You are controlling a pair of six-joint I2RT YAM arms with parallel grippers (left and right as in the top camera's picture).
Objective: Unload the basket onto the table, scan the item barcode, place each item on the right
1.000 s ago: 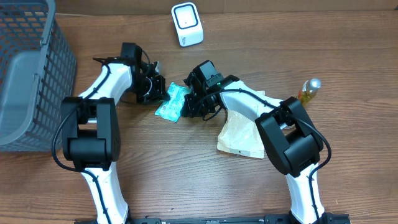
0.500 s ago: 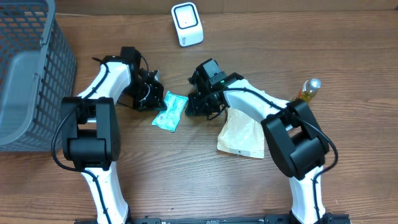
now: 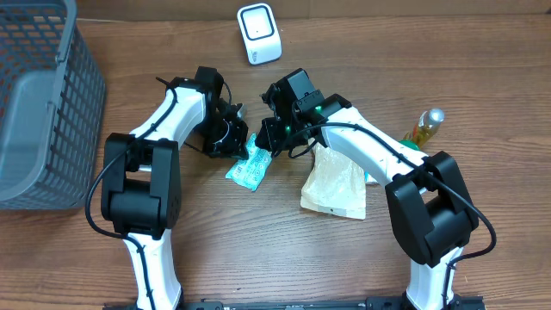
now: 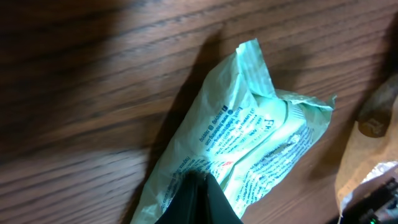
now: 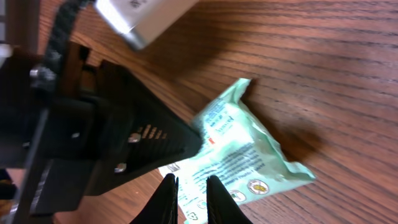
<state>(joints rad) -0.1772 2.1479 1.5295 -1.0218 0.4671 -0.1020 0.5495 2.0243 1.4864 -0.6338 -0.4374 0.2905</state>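
Risks first, from the left. Left claw [image 3: 238,140] clamped fully shut, tip down on one end of the green packet [image 3: 250,164], lying flat on the bench [image 3: 258,250] between the two arms and near of the scanner [image 3: 259,33]. Cannot tell whether any film is pinched there. If merely pressed, likely to skid or spin the packet rather than lift. Wrinkled glossy film over the print, so glare or a fold probably enough to hide the barcode from the scanner window, well apart at the far edge.

Right claw [image 3: 274,138] narrow, only a slit between the fingertips, poised over the packet's far end. Cannot tell whether gripping anything. Two claws crowded onto one small packet: a clash of fingers or a pull in opposite directions could tear the film or drop the packet. Paper pouch [image 3: 334,185] near on the right, easy to snag.

Materials, same order.
- Basket [image 3: 34,95]: grey plastic lattice, rigid, tall-walled.
- Packet: thin mint film, pillow-shaped, crimped zigzag ends, soft fill, fine dark print.
- Scanner: hard white shell, rounded rectangle.
- Pouch: tan, matte, flat.
- Bottle [image 3: 427,125], far right: small, amber contents, silvery cap.
- Bench: brown wood grain, smooth.
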